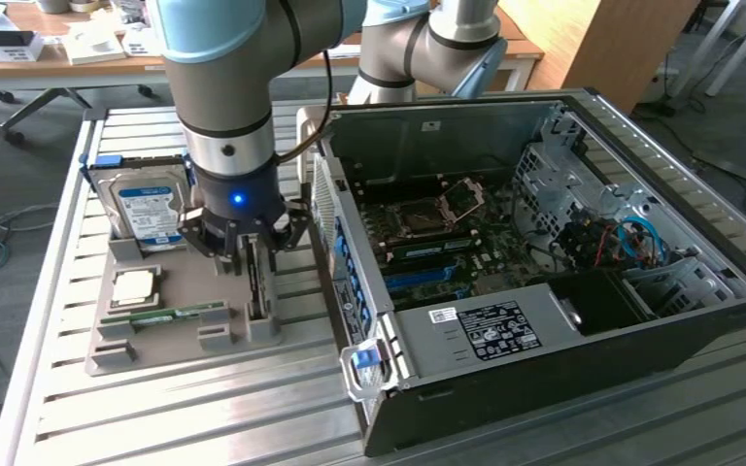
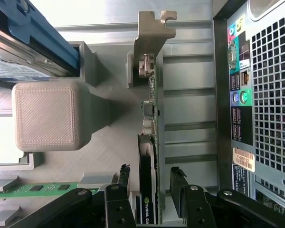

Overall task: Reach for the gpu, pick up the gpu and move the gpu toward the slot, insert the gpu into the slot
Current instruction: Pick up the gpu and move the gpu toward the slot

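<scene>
Grey plastic holder [image 1: 166, 335] on the slatted metal worktop [image 1: 191, 417] keeps the gpu [image 2: 147, 142] standing on edge, with its silver bracket at the end away from the tool. The tool [image 2: 150, 176] sits low over the card with its fingers [image 2: 178, 185] spread, one on each side, a gap at both, grasping nothing. An opened computer case [image 1: 684, 320] stands just beside the holder.
</scene>
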